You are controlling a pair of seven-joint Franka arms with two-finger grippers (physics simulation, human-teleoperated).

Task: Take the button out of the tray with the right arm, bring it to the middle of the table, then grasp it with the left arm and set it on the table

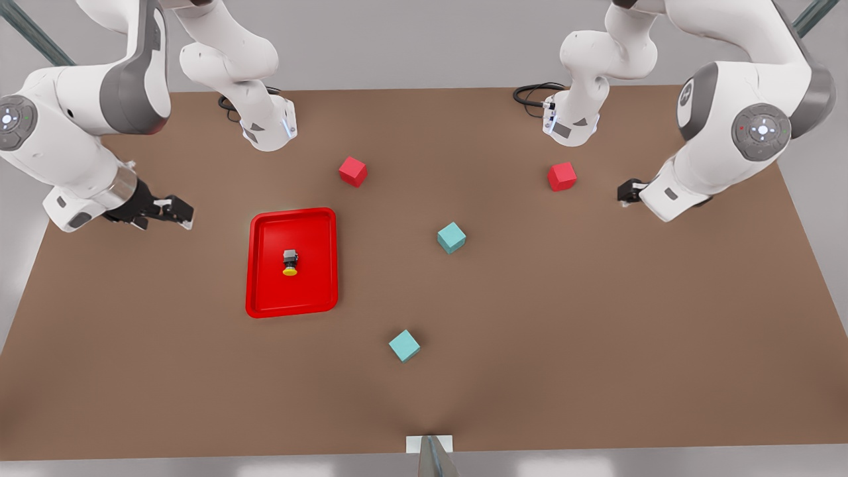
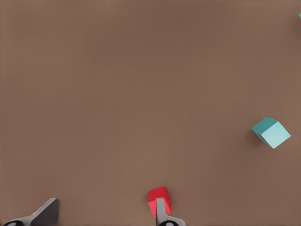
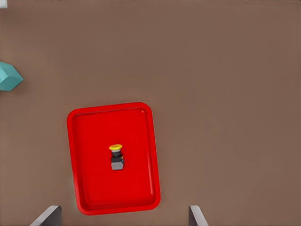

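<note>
Around the tray (image 1: pixel 292 308), red and teal cubes (image 1: pixel 451 237) lie apart.

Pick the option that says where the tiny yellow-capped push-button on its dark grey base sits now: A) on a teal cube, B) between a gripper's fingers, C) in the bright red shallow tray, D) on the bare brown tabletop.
C: the button lies inside the tray, apart from its rim, with no gripper touching it.
</note>
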